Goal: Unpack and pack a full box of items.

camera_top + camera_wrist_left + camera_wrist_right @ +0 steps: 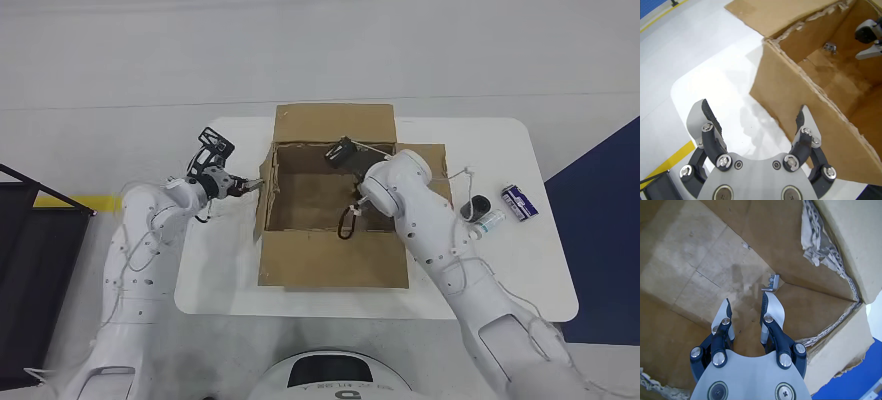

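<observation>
Lying in one box (800, 117), one bracket (829, 47).

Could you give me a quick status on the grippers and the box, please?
Left gripper open, outside box at side wall. Right gripper open, inside box, fingers aimed at small metal bracket. Bracket tight in floor corner, walls close.

A brown cardboard box (335, 262) is sitting open mid-table, its flaps spreading outward and its edges torn ragged. A small metal bracket (773, 283) is lying in a corner of its floor. Right of the box, a dark round item (475, 209), a white tube (492, 222) and a blue packet (519, 201) are lying close together.
</observation>
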Motion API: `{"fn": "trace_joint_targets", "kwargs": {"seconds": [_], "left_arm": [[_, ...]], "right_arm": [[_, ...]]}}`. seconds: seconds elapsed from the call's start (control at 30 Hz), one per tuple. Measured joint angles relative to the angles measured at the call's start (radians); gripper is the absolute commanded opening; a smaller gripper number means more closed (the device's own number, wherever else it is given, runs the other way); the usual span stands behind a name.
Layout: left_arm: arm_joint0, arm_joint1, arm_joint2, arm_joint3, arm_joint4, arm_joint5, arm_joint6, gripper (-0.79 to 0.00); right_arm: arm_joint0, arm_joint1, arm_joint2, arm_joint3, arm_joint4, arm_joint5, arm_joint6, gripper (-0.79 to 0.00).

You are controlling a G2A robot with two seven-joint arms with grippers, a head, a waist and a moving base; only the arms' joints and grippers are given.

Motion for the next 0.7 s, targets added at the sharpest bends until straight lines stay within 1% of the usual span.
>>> {"fn": "trace_joint_targets", "kwargs": {"seconds": [0.1,0.17,0.27,0.4,0.5,0.7], "left_arm": [[-0.018,-0.003,0.019,0.022,0.035,0.095,0.046,0.0],[-0.029,-0.006,0.034,0.036,0.038,0.123,0.064,0.0],[-0.04,-0.007,0.057,0.047,0.039,0.136,0.077,0.0],[-0.043,-0.007,0.084,0.056,0.058,0.147,0.089,0.0],[-0.045,-0.006,0.099,0.062,0.079,0.156,0.098,0.0],[-0.049,-0.003,0.109,0.068,0.083,0.163,0.103,0.0]], "right_arm": [[0.02,-0.008,-0.027,0.049,-0.049,0.046,-0.006,-0.453],[0.036,-0.016,-0.051,0.097,-0.076,0.078,-0.027,-0.456],[0.065,-0.035,-0.1,0.181,-0.122,0.142,-0.06,-0.468],[0.104,-0.06,-0.143,0.287,-0.14,0.208,-0.096,-0.468],[0.13,-0.076,-0.158,0.357,-0.138,0.231,-0.106,-0.468],[0.172,-0.105,-0.177,0.474,-0.106,0.239,-0.12,-0.474]]}}
